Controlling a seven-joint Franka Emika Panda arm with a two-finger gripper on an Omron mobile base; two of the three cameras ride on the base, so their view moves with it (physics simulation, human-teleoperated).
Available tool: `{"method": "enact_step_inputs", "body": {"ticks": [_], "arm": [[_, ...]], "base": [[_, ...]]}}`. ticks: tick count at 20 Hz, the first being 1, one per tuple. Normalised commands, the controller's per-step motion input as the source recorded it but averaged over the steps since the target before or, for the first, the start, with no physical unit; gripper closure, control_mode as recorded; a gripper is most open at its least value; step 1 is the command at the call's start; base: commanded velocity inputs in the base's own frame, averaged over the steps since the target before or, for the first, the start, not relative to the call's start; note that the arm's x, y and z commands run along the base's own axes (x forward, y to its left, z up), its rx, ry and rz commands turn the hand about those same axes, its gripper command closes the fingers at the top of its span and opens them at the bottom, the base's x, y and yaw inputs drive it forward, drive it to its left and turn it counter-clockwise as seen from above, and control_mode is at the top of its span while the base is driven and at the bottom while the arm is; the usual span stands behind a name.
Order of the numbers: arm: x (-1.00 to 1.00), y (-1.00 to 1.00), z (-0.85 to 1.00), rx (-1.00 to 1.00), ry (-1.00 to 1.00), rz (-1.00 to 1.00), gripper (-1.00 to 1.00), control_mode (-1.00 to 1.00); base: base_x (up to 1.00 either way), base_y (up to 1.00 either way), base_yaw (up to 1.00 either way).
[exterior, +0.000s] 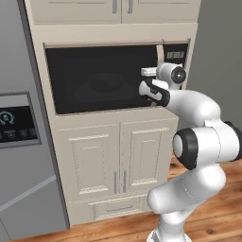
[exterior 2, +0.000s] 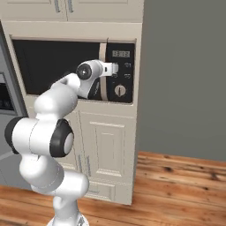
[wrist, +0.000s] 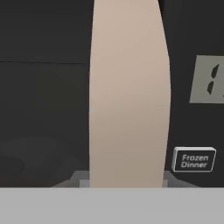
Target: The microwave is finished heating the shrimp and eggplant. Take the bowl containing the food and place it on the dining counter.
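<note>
The microwave (exterior: 99,80) is built into the cream cabinet wall, and its dark glass door (exterior 2: 57,66) is closed. My gripper (wrist: 127,179) is pressed up to the door's long beige handle (wrist: 129,96). It is open, one fingertip (wrist: 82,178) on each side of the handle. From the base views, my hand (exterior: 158,82) sits at the door's right edge, beside the black button panel (exterior 2: 120,73). The bowl, eggplant and shrimp are hidden behind the dark door. The dining counter is out of view.
A grey fridge (exterior: 19,123) with a dark touch panel stands to the microwave's left. Cream panelled cabinets (exterior: 118,160) are below it. A grey wall (exterior 2: 185,79) and wood floor (exterior 2: 176,185) lie to the right. A "Frozen Dinner" button (wrist: 194,160) is near the handle.
</note>
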Motion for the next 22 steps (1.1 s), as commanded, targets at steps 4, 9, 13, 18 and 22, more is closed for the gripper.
{"method": "enact_step_inputs", "body": {"ticks": [4, 9, 13, 18, 22], "arm": [[-0.15, 0.00, 0.00, 0.00, 0.00, 0.00, 1.00, -1.00], [-0.52, 0.00, 0.15, 0.02, 0.00, 0.02, 1.00, -1.00], [-0.71, 0.17, 0.33, 0.03, 0.00, 0.07, 1.00, -1.00], [-0.93, 0.56, 0.51, 0.01, 0.00, 0.03, 1.00, -1.00], [-1.00, 0.90, 0.65, 0.00, 0.00, 0.00, 1.00, -1.00]], "base": [[0.00, 0.00, 0.00], [0.00, 0.00, 0.00], [0.00, 0.00, 0.00], [0.00, 0.00, 0.00], [0.00, 0.00, 0.00]]}}
